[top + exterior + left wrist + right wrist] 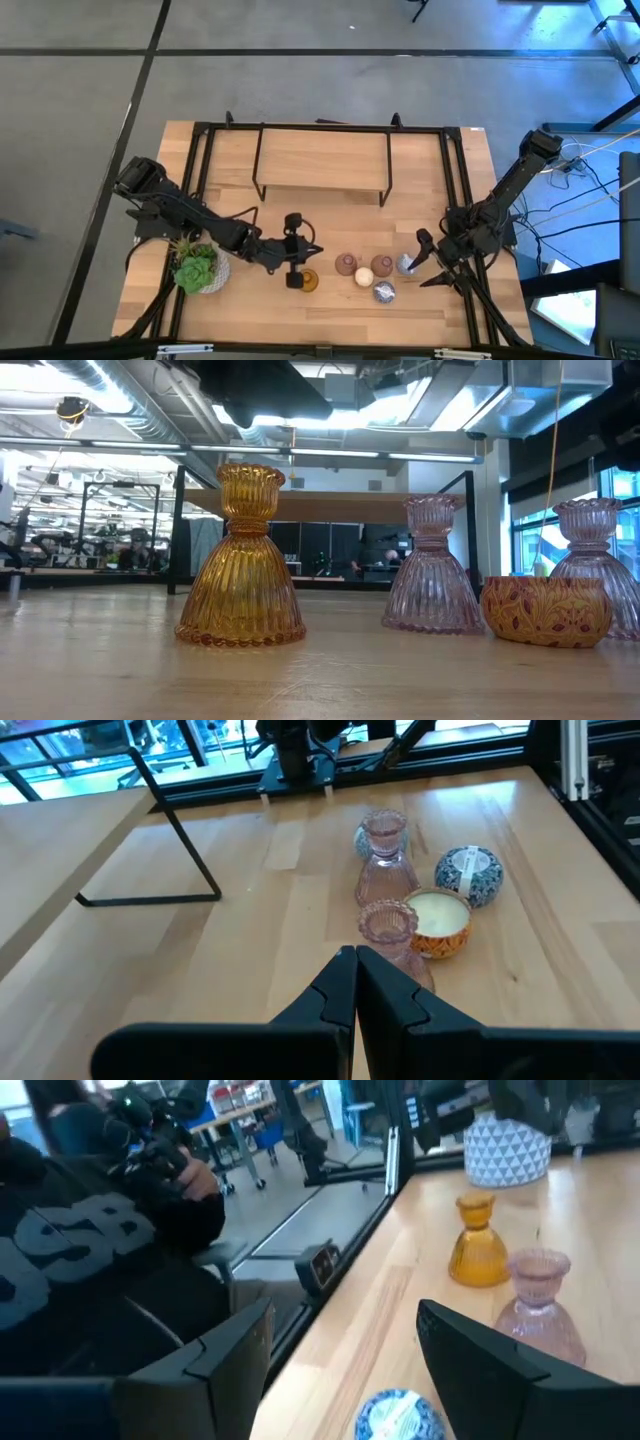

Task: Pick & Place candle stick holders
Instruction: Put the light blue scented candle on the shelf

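Right gripper (432,262) is mine, jaws spread and holding nothing, hovering just beside the blue-and-white candle jar that ends the row, likely lined up to straddle it. From that jar a pink holder, the cream candle (382,266), a second pink holder (346,265) and the amber holder (308,281) run toward my left gripper (293,283), pinched together.

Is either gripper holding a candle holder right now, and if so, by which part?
Nothing is held. The left gripper is shut with nothing between its fingers, near the amber holder. The right gripper is open and empty.
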